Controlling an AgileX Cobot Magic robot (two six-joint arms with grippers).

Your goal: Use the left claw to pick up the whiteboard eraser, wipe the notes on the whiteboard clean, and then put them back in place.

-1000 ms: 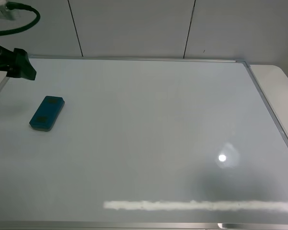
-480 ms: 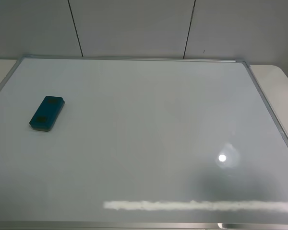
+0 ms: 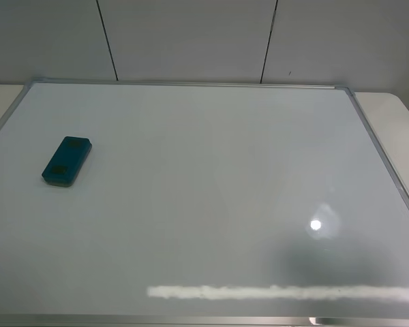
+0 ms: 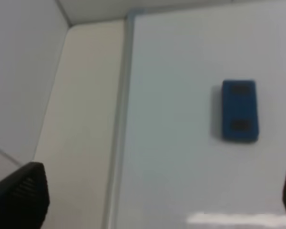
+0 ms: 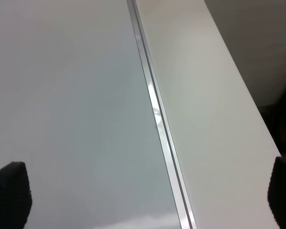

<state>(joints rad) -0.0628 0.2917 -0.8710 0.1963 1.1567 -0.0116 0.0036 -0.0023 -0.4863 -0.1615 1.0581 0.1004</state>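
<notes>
The whiteboard (image 3: 218,177) fills most of the exterior high view, and no marker notes show on it. The teal whiteboard eraser (image 3: 67,161) lies flat on its left part, untouched. Neither arm shows in the exterior high view. In the left wrist view the left gripper (image 4: 155,202) is open and empty, with only its dark fingertips (image 4: 21,195) at the picture's lower corners; the eraser (image 4: 239,110) lies on the board well away from them. The right gripper (image 5: 145,195) is open and empty above the board's silver frame (image 5: 157,119).
The cream table (image 3: 395,116) shows beyond the board's right frame and also at the far left (image 4: 86,119). A panelled wall (image 3: 191,34) rises behind the board. Light glare streaks the board's near edge (image 3: 279,293).
The left arm, seen at the top left of the exterior high view one second ago, has drawn out of that view. The eraser has not moved.
</notes>
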